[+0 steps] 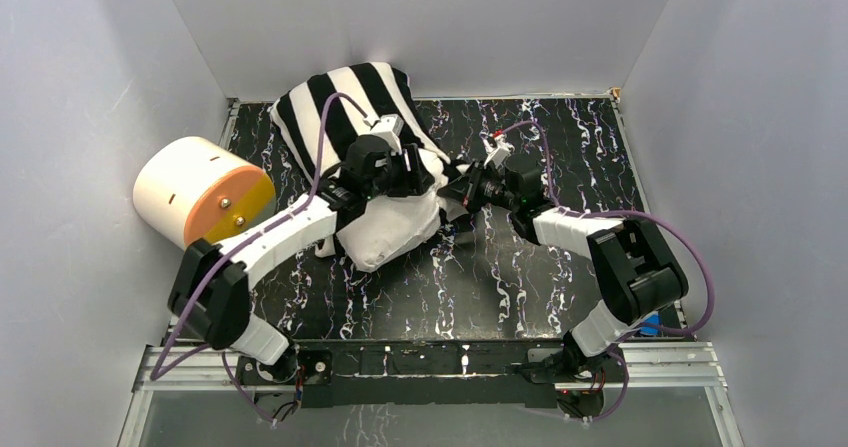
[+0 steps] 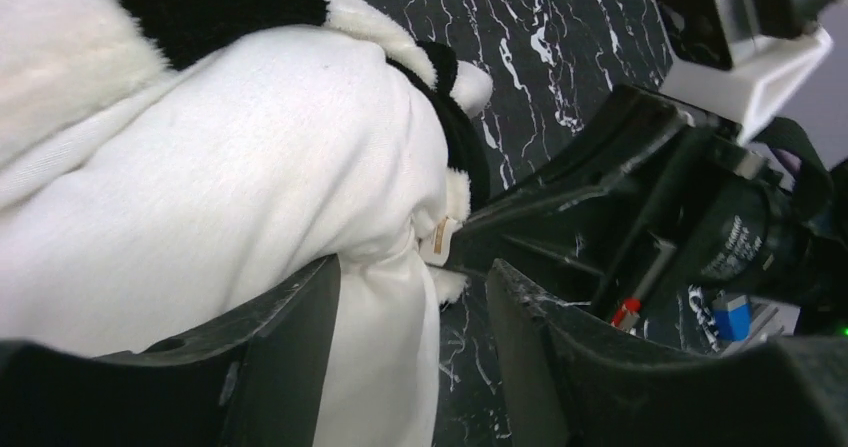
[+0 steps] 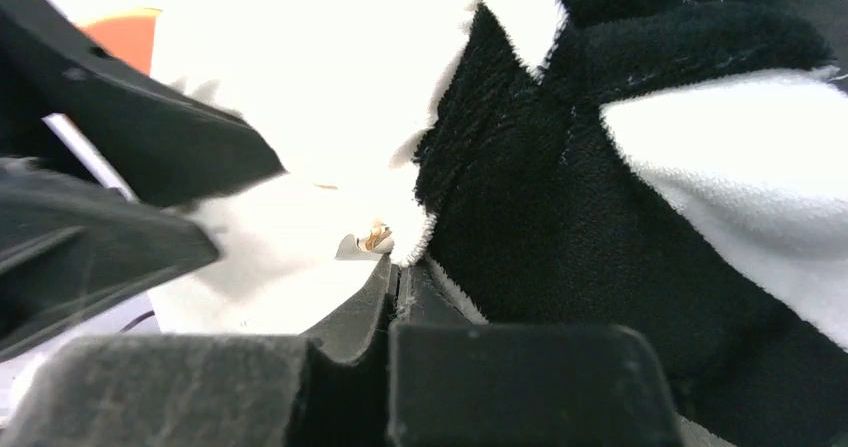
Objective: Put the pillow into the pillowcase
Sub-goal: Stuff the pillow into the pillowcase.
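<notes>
Pillow (image 1: 392, 231) half inside pillowcase (image 1: 338, 102); right gripper (image 3: 396, 270) pinches its edge, left gripper (image 2: 412, 285) spread

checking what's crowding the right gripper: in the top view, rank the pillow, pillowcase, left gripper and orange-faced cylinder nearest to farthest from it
1. pillowcase and pillow: both meet the right gripper at its shut fingertips, just to its left; too close to call.
2. left gripper: a little farther left, over the pillow.
3. cylinder: far left, by the side wall.
</notes>
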